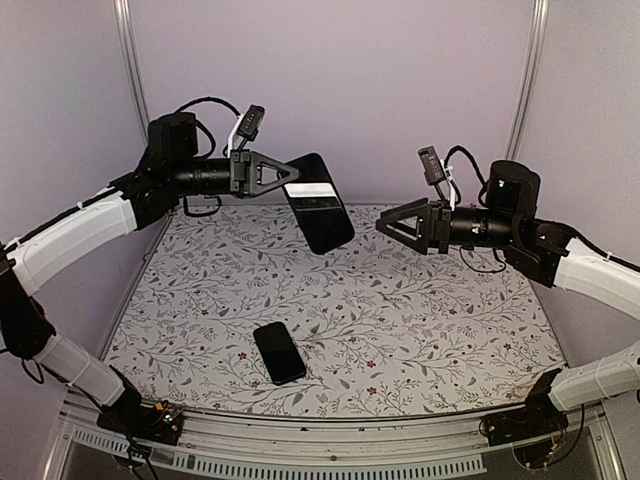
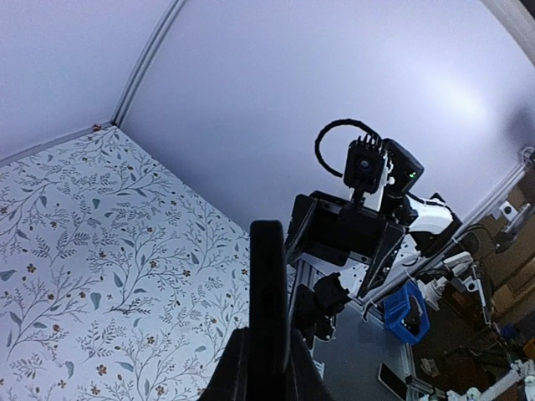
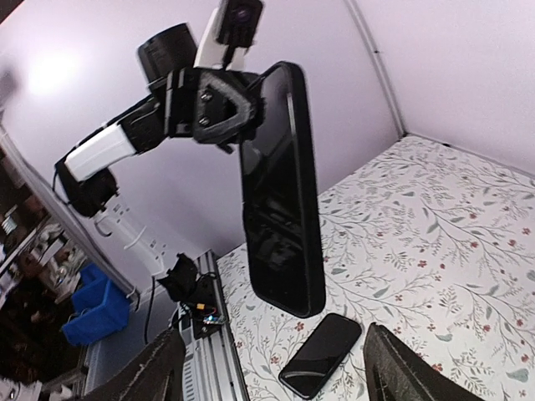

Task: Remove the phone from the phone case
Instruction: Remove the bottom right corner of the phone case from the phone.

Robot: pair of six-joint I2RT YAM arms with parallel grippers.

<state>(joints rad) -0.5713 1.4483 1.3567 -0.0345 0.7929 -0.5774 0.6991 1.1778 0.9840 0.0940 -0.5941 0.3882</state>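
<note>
My left gripper (image 1: pixel 288 180) is shut on the top end of a black phone case (image 1: pixel 320 205) and holds it high above the back of the table, hanging down at a tilt. In the left wrist view I see the case (image 2: pixel 269 284) edge-on between my fingers (image 2: pixel 224 376). In the right wrist view its glossy dark face (image 3: pixel 280 192) has a raised rim. A black phone (image 1: pixel 279 352) lies flat on the table near the front; it also shows in the right wrist view (image 3: pixel 322 355). My right gripper (image 1: pixel 392 228) is open and empty, in the air right of the case and pointing at it.
The floral table cover (image 1: pixel 420 330) spans the work area. An aluminium rail (image 1: pixel 330 440) runs along the near edge, with both arm bases on it. Pale walls and corner posts (image 1: pixel 132 70) close off the back and sides.
</note>
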